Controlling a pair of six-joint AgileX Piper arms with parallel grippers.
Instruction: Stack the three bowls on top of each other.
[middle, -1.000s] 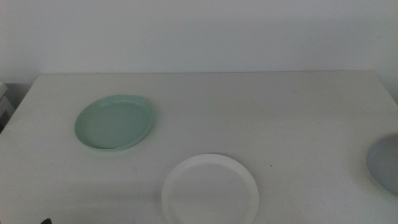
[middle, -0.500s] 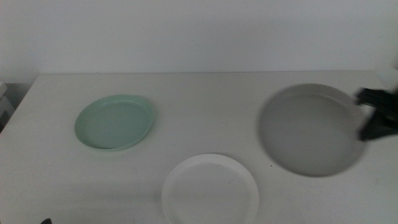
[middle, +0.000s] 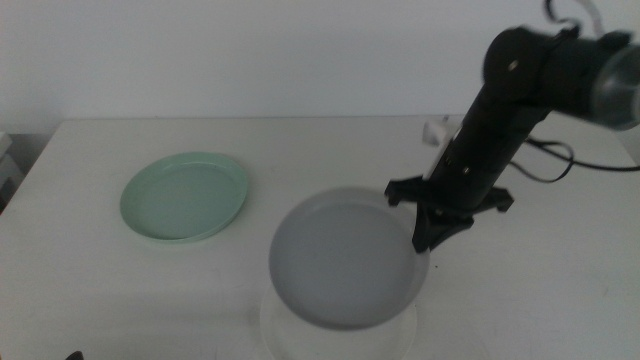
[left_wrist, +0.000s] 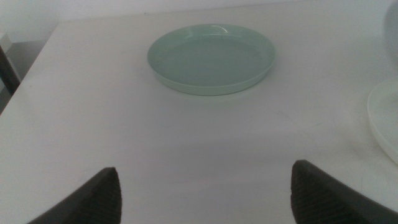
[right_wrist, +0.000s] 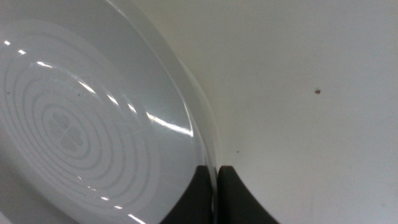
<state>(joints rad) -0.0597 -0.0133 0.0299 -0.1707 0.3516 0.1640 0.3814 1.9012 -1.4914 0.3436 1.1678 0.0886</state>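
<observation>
Middle view shows you the right gripper (middle: 428, 232) pinching the rim of the pale blue-grey bowl (middle: 345, 258) on the side away from the mint green bowl (middle: 186, 195). The bowl hangs in the air, tilted, almost directly over the white bowl (middle: 335, 335), of which you can only see a thin crescent of rim beneath it, at the picture's near edge. In the right wrist view the two jaws are pressed close together on the thin rim of the blue-grey bowl (right_wrist: 93, 124), so you are holding it firmly by its edge.

What your next move turns on is the overlap: the carried bowl sits slightly farther from you than the white one, so you would likely need to bring it a little nearer and level it before lowering. Being round, it has no long axis to line up; only its tilt matters.

Your left gripper (left_wrist: 205, 196) waits low, on the near side of the mint green bowl (left_wrist: 211, 57), jaws spread wide and holding nothing. That bowl lies well apart from the white one, on the table (middle: 330, 150).
</observation>
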